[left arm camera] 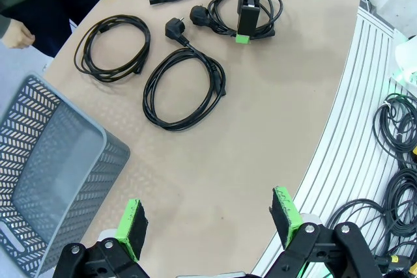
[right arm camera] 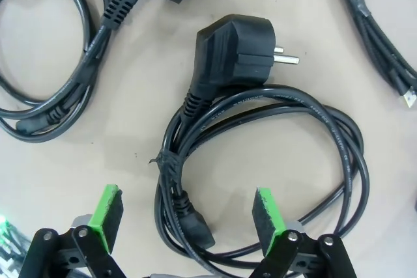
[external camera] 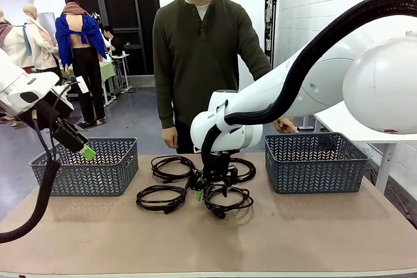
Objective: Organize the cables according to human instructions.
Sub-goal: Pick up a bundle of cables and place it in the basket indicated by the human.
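Several black cables lie coiled mid-table: far left (external camera: 172, 168), near left (external camera: 159, 198), near right (external camera: 229, 200), far right (external camera: 246, 169). My right gripper (external camera: 212, 190) hangs open just over the near right coil. In the right wrist view that coil (right arm camera: 306, 112) lies below with its plug (right arm camera: 238, 50) ahead, and its tied left bundle runs between the open right gripper's (right arm camera: 187, 219) green pads. My left gripper (external camera: 83, 150) is open and empty, raised over the table on the near side of the left basket. In the left wrist view, the left gripper (left arm camera: 210, 222) looks down on four coils (left arm camera: 184, 86) (left arm camera: 112, 47).
Two grey mesh baskets stand on the table, one at the left (external camera: 98, 174) and one at the right (external camera: 316, 164). A person stands at the far side, hands (external camera: 170, 139) low by the table edge. More cords (left arm camera: 397, 128) lie beyond the table's edge in the left wrist view.
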`<state>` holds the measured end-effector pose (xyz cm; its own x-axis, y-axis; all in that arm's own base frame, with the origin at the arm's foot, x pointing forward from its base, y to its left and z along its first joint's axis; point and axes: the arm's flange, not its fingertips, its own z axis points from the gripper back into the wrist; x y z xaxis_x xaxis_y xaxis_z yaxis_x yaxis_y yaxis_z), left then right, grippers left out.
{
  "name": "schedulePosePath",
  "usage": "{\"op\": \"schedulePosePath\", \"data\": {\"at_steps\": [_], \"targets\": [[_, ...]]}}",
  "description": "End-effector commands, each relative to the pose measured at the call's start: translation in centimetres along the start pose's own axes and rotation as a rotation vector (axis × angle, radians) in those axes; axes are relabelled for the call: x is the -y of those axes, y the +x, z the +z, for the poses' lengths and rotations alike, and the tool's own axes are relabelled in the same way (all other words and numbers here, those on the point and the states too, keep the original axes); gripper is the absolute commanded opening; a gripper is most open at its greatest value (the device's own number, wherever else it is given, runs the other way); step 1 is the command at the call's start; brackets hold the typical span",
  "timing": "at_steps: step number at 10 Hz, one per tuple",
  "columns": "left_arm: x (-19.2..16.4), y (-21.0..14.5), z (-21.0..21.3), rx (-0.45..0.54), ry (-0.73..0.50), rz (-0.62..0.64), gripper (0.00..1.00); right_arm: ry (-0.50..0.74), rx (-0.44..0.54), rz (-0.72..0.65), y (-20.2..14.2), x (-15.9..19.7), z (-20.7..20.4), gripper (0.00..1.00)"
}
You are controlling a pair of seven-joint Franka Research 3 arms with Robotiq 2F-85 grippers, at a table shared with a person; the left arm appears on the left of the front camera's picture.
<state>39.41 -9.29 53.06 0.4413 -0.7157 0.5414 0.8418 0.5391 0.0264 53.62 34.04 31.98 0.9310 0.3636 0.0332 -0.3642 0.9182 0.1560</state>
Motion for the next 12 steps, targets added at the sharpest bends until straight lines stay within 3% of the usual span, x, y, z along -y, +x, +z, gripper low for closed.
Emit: {"op": "schedulePosePath", "data": {"at_steps": [1,4,7,9,12], "targets": [[-0.3,-0.1,0.1,0.016,-0.015,-0.004,1.0,-0.053,-0.02,-0.02,1.1,-0.3,-0.5,1.0],[-0.3,-0.1,0.1,0.016,-0.015,-0.004,1.0,-0.085,-0.04,-0.014,1.6,-0.6,-1.0,1.0],[-0.3,-0.1,0.1,0.016,-0.015,-0.004,1.0,-0.103,-0.067,0.002,1.8,-1.1,-1.8,0.9],[-0.3,-0.1,0.1,0.016,-0.015,-0.004,1.0,-0.117,-0.071,0.017,1.8,-1.6,-1.9,0.65],[-0.3,-0.1,0.1,0.016,-0.015,-0.004,1.0,-0.135,-0.054,0.019,1.9,-1.7,-1.6,0.16]]}}
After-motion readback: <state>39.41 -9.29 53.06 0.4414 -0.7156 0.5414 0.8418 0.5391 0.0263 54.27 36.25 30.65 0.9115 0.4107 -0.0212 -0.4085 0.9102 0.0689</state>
